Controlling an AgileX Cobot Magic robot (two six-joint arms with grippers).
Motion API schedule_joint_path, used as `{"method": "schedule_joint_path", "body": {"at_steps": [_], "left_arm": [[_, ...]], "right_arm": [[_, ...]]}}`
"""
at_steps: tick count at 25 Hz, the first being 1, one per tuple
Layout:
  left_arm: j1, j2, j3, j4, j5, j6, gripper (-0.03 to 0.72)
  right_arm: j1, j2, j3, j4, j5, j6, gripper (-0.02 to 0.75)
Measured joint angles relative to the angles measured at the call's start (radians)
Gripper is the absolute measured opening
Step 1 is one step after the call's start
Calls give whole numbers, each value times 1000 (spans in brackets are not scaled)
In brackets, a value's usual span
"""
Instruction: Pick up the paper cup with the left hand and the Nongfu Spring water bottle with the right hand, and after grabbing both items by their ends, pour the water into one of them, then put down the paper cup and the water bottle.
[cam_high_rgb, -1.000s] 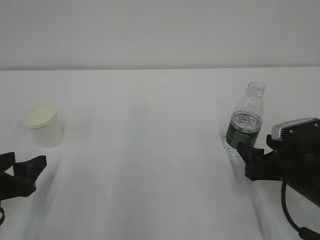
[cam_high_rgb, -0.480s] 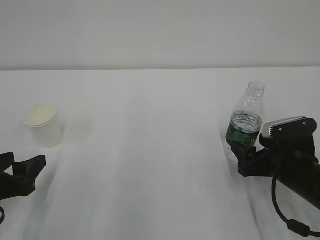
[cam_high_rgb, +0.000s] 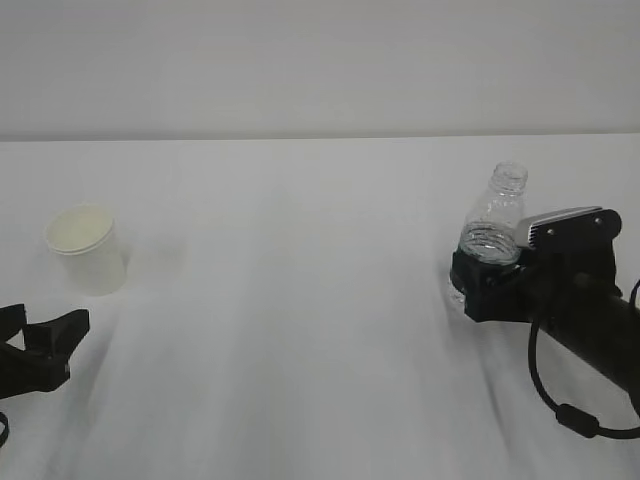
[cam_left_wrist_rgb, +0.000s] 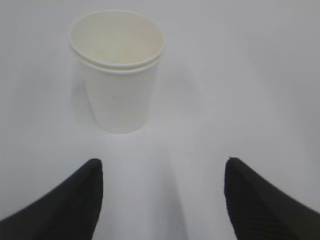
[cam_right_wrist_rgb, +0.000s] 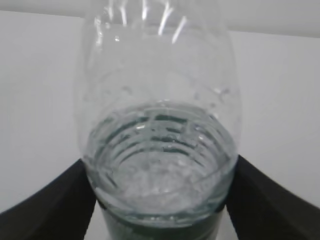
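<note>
My right hand (cam_high_rgb: 487, 290), at the right of the exterior frame, is a matte black arm carrying a grey rectangular plate (cam_high_rgb: 563, 226) and a looping black cable (cam_high_rgb: 560, 410). My left hand (cam_high_rgb: 45, 345), lower left, ends in black wedge-shaped fingers (cam_left_wrist_rgb: 65, 207) with finely ribbed surfaces.

The tabletop (cam_high_rgb: 300, 300) is white and plain, and it fills most of the exterior view. Its surface is smooth and a little shiny, with soft pale streaks of reflected light that run toward the camera. It carries no pattern and no marks that can be seen. Behind its far edge stands a wall (cam_high_rgb: 320, 60), light grey and bare, which meets the tabletop in one straight horizontal line across the whole picture. In both wrist views the same white surface shows as background, and the right wrist view has a strip of the grey wall at the top.
</note>
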Motion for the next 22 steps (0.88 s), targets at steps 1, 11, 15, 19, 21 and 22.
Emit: {"method": "schedule_joint_path", "body": {"at_steps": [1, 11, 15, 19, 21, 22], "left_arm": [[0, 0, 0, 0, 0, 0, 547], [0, 0, 0, -9, 0, 0, 547], [0, 0, 0, -11, 0, 0, 547], [0, 0, 0, -15, 0, 0, 547], [0, 0, 0, -15, 0, 0, 547], [0, 0, 0, -19, 0, 0, 547]], "right_arm": [[0, 0, -7, 0, 9, 0, 588], [0, 57, -35, -11, 18, 2, 588], [0, 81, -42, -19, 9, 2, 588], [0, 81, -62, -22, 3, 2, 588], [0, 83, -72, -24, 2, 2, 588], [0, 84, -78, -24, 2, 2, 588]]}}
